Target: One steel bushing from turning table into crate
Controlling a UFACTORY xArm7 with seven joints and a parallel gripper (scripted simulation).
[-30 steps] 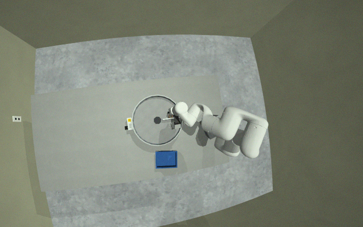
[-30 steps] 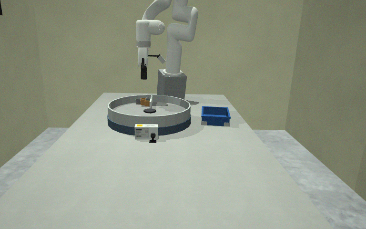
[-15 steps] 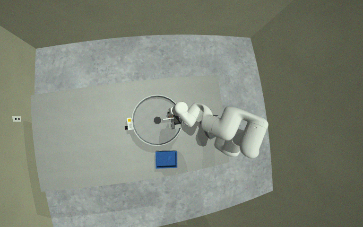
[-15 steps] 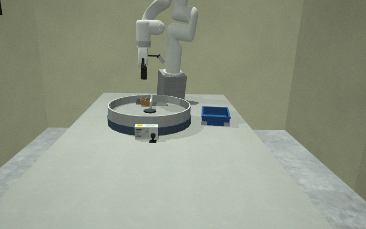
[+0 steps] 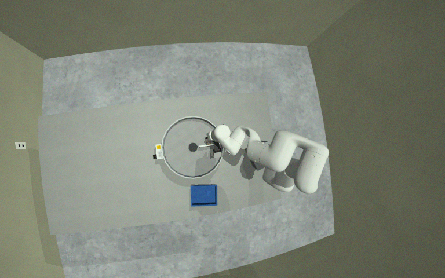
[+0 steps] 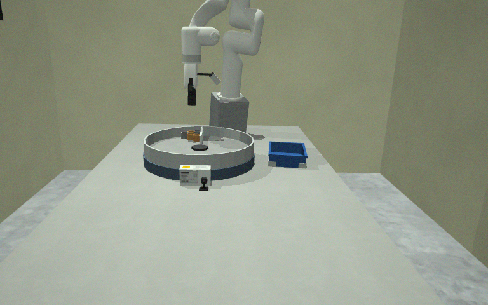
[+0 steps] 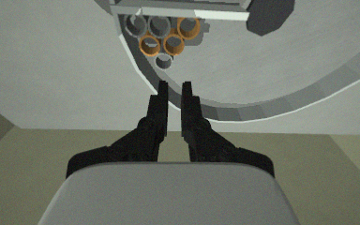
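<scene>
The round turning table (image 6: 198, 150) holds a cluster of bushings (image 6: 192, 135) at its far rim, beside a white divider bar (image 7: 180, 11). In the wrist view, steel grey bushings (image 7: 162, 61) (image 7: 159, 25) stand mixed with orange ones (image 7: 172, 44) (image 7: 188, 27). My gripper (image 7: 174, 93) hangs high above the table's rim, just short of the nearest steel bushing. Its fingers are nearly together with a small gap and nothing between them. It also shows in the exterior view (image 6: 191, 102). The blue crate (image 6: 287, 154) stands empty to the right of the turning table.
A dark hub (image 6: 199, 147) sits at the turning table's centre. A white control box (image 6: 194, 175) with a knob is fixed to the table's front. The arm's grey pedestal (image 6: 229, 111) stands behind the turning table.
</scene>
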